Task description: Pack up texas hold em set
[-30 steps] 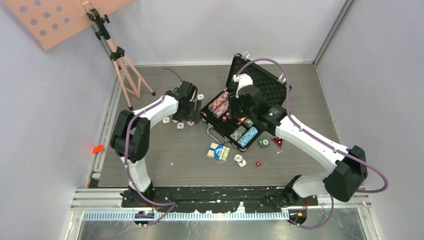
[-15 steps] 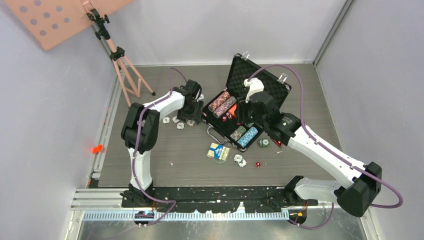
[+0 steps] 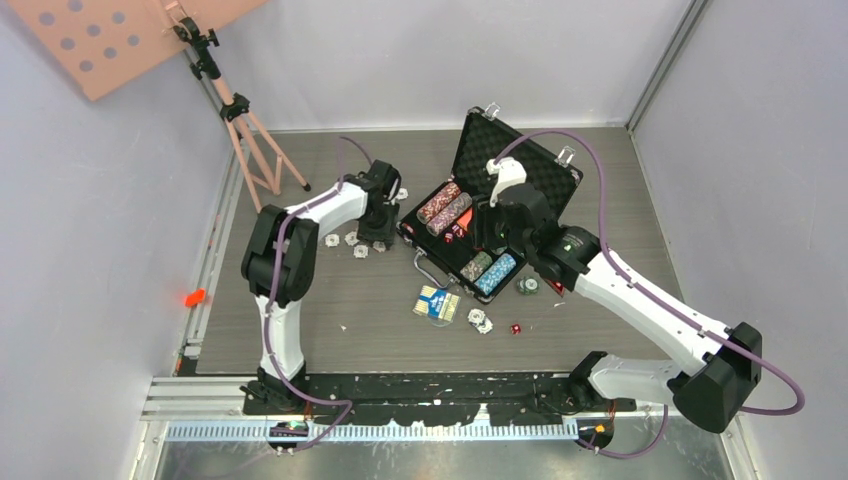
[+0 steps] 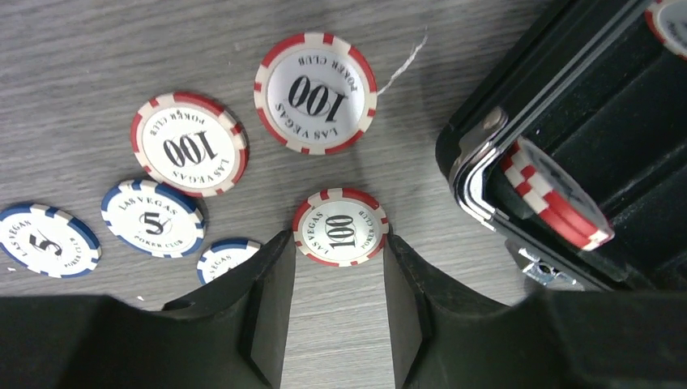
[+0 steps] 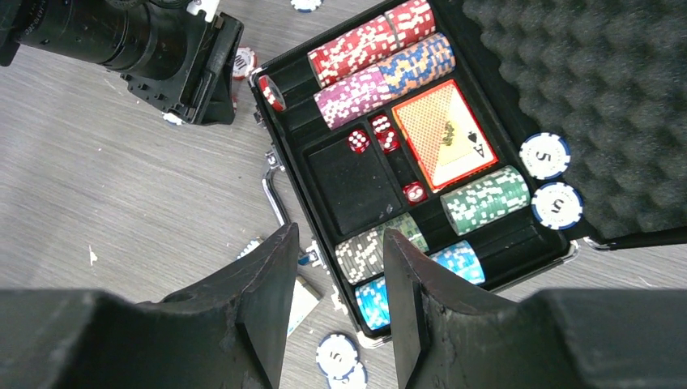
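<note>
Left gripper (image 4: pixel 337 243) was closed on a red 100 chip (image 4: pixel 340 228) beside the briefcase (image 4: pixel 567 89). Right gripper (image 5: pixel 339 235) hung spread above it.

One open black briefcase (image 5: pixel 279 121); inside it, five chip rows (image 5: pixel 486 200) lying on edge, one red card deck (image 5: pixel 441 134) and at least three small red dice (image 5: pixel 358 140); two lid chips (image 5: pixel 544 156) marked 5 rest on the foam lining (image 5: pixel 616 73). On the table (image 4: pixel 97 49) beside the case lie three red-and-white 100 chips (image 4: pixel 316 93) and three blue-and-white 5 chips (image 4: pixel 154 217), one only partly seen; elsewhere on the table, one pack of pale yellow sticks with a blue label and one loose red die (image 3: pixel 516 328).
</note>
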Robot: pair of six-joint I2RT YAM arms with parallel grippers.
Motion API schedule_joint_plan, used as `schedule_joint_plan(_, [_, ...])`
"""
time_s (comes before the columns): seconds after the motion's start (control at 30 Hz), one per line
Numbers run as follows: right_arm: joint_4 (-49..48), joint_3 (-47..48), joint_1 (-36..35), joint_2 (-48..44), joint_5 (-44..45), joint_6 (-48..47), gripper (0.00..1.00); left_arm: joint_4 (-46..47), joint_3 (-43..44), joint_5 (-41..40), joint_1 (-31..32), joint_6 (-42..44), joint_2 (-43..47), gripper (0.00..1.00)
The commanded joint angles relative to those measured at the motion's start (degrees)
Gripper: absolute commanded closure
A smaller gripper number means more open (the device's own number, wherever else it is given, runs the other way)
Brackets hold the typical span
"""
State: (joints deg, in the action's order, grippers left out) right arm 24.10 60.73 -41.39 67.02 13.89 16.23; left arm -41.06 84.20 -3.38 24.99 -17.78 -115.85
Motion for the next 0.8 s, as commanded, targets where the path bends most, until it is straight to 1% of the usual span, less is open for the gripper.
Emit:
schedule_joint_plan(0.0, [0.41,2.51,0.13,2.05,-3.20,1.90,0.51,2.56,-3.87,1.33,-0.34,-0.14,5.60,0.61])
schedule_joint_plan(0.23, [2.23,6.03,3.19,8.43,-12.32,7.75,0.51,5.81,-8.64,3.95,-0.31,-0.19,14.38,0.62])
schedule_joint_plan(0.27, [2.12,6.74,3.48,9.07,-15.12,8.88,0.51,5.88,-8.98,4.76,-0.30,-0.17,15.23,0.62])
schedule_joint_plan(0.33, [2.14,8.29,4.22,11.26,-18.02,10.77,0.50,6.40,-9.98,6.20,-0.30,-0.07,17.05,0.64])
schedule_joint_plan(0.43, [3.15,10.91,5.60,15.92,-21.43,13.30,0.48,8.53,-12.26,8.20,-0.13,-0.09,20.09,0.64])
schedule_joint_plan(0.5, [4.38,13.06,6.99,18.41,-22.97,15.28,0.48,10.82,-14.50,8.02,0.04,-0.10,22.57,0.64])
schedule_joint_plan(0.6, [5.67,14.64,9.45,19.22,-23.05,16.08,0.48,11.77,-15.52,7.71,0.06,-0.95,22.70,0.50])
schedule_joint_plan(0.67, [5.74,14.32,9.71,18.17,-21.69,15.26,0.47,10.61,-14.44,9.16,0.25,-0.98,21.45,0.39])
schedule_joint_plan(0.77, [6.06,13.13,9.74,16.15,-19.94,14.08,0.46,10.67,-14.14,7.78,1.55,-0.82,19.81,0.22])
